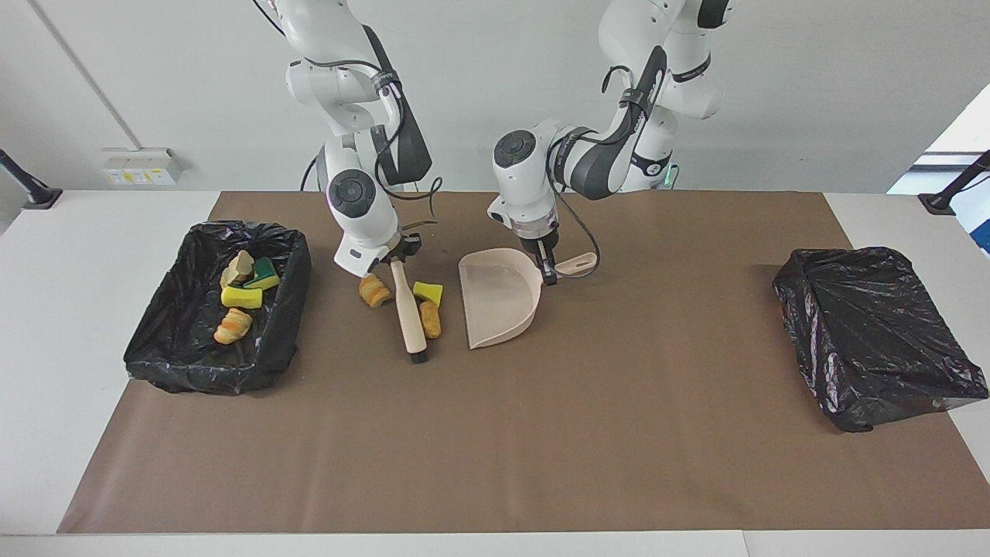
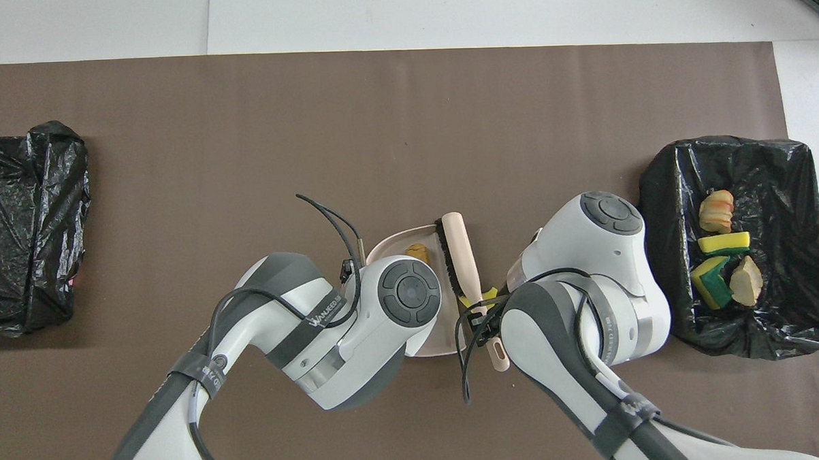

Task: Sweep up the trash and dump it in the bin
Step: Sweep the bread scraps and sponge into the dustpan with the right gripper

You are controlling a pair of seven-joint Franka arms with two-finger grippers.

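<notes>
Right gripper (image 1: pixel 396 261): clenched on brush (image 1: pixel 407 313) handle. Just beside brush: loose trash, three scraps (image 1: pixel 430 318).
Left gripper (image 1: pixel 546 272): clenched on dustpan (image 1: pixel 495 305) handle.
Bin (image 1: pixel 166 352), at right arm's end: four trash scraps (image 1: pixel 241 296) inside.
Second bin (image 1: pixel 874 333), at left arm's end: contents not visible.
Arm lettering partly readable.

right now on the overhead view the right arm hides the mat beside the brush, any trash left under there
Observer: Yes, one striped golden-brown lump lies on the mat, on the side of the brush toward the bin that holds trash, not on the dustpan side.
Operator: is the dustpan held, the wrist covers its handle
Observer: Yes, the left gripper is shut on the dustpan's handle.
Operator: and the brush
Observer: The right gripper is shut on its handle, which slopes down to the bristle end on the mat.
</notes>
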